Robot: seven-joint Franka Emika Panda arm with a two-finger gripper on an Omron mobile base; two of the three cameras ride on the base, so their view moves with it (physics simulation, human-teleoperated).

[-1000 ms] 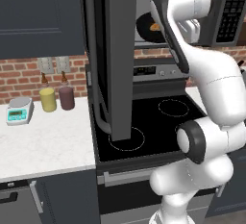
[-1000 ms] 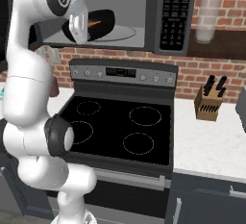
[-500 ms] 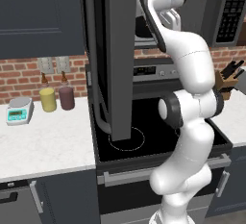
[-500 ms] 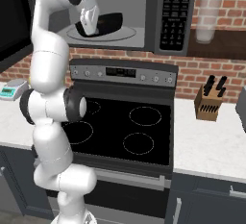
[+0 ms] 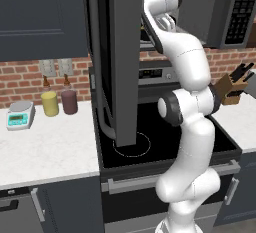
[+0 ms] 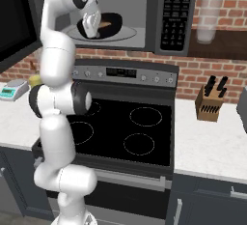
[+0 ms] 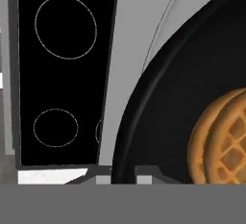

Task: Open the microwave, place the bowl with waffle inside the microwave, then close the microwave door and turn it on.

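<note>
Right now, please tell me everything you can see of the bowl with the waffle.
The bowl is small, round, shallow and black, with a smooth, slightly glossy rim. It holds a golden-brown gridded waffle. It sits tilted inside the open microwave, on the pale round turntable. The gripper is closed on the rim nearest the opening.

The white arm rises tall from its base, elbow joint dark at mid-height, then bends over at the top so the hand tips downward. The gripper (image 6: 93, 29) hangs near the top of the reach, pointing down and slightly forward, its jaws drawn narrow on the rim of the bowl with waffle (image 6: 108, 25).
</note>
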